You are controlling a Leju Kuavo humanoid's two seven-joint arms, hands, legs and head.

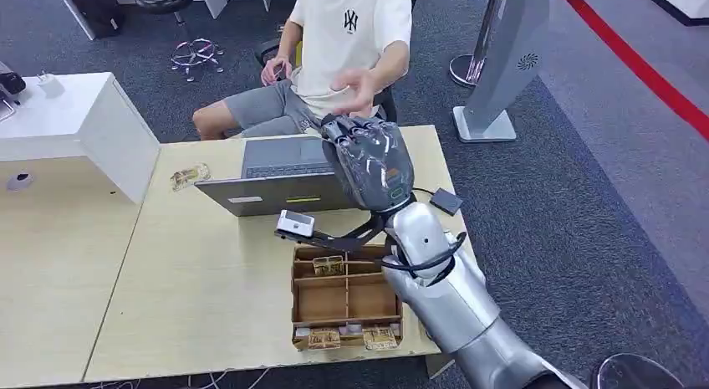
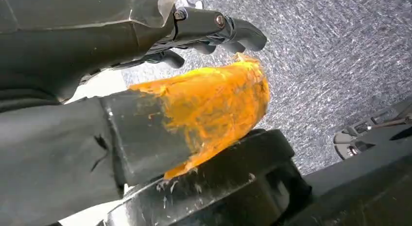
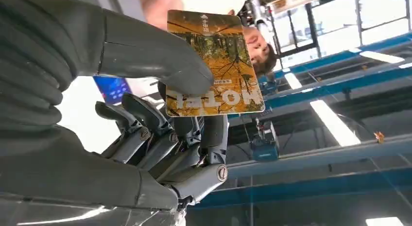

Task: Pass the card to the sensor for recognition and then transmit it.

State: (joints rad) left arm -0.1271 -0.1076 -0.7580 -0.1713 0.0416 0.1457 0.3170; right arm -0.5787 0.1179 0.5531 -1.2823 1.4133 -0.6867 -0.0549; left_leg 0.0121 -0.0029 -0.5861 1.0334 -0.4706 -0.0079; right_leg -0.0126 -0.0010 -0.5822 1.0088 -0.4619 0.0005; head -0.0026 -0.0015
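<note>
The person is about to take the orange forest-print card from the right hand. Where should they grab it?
By the free end of the orange forest-print card, the end with the small arrow. The right hand pinches the lettered end between thumb and fingers, so the rest stands clear of the hand. The person's hand is probably best coming from across the table, opposite the palm.

Ahead: the seated person's raised open palm [image 1: 361,89] hangs just beyond the right hand [image 1: 368,159].
Below: grey open laptop [image 1: 280,176], black sensor pad [image 1: 295,224], brown compartmented cardboard tray [image 1: 344,299].
Left: pale wooden table [image 1: 201,280].
</note>
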